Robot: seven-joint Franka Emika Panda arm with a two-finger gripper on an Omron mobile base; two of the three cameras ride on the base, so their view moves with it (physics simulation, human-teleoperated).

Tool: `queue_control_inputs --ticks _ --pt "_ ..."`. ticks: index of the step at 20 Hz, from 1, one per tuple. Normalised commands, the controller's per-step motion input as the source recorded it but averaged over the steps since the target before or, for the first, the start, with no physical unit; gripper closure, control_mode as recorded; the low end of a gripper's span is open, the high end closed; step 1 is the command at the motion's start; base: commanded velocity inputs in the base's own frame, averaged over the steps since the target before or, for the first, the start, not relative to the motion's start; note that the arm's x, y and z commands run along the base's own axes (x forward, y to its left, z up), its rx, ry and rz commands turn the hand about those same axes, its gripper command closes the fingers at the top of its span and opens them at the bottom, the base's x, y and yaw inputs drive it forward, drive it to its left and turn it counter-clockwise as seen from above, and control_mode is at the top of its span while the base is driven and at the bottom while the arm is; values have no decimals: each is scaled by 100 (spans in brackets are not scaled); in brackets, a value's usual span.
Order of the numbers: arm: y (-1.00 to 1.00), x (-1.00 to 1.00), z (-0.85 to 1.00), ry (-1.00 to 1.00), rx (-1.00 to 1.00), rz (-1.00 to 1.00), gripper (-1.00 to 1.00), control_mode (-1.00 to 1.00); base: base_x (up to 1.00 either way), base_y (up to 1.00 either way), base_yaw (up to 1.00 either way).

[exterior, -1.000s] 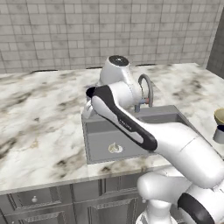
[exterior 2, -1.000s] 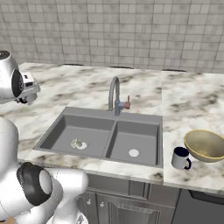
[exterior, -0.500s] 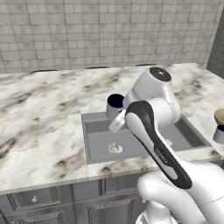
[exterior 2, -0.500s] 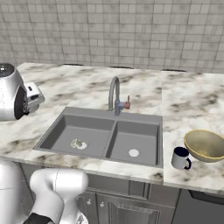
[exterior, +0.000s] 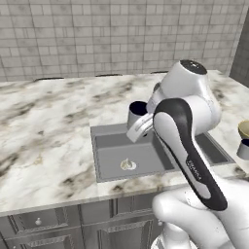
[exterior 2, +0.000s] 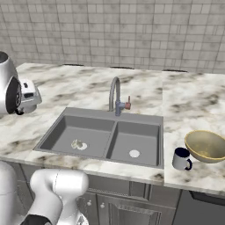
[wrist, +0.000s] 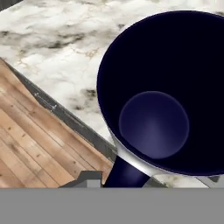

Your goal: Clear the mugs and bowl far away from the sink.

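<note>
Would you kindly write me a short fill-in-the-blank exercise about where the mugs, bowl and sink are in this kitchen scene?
1. The gripper is shut on a ____.
2. On the counter, the second mug stands right beside the tan ____.
3. The sink has ____ basins.
4. The inside of the held mug is dark ____.

Missing words: mug; bowl; two; navy

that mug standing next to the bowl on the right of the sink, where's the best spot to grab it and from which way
Probably its rim, from straight above. The mug stands upright with its mouth open to the top. Its loop handle points right, toward the bowl close beside it, so pinch the wall on the side facing the sink, away from both.
</note>
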Motion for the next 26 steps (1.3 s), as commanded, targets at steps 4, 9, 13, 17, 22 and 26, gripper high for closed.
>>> queue_control_inputs --ticks 4,9,13,17,22,26 --pt "-81 -53 -3 -12 -7 2 100 -100 0 0 0" --pt "-63 -21 -4 -4 -15 0 100 -100 0 0 0" --pt "-63 -1 -22 0 -4 0 100 -100 0 0 0" --pt "-17 -30 -8 0 0 -2 100 100 -10 0 4" --pt "0 0 0 0 0 0 100 100 -17 64 19" --pt "0 0 0 0 0 0 100 100 0 79 69"
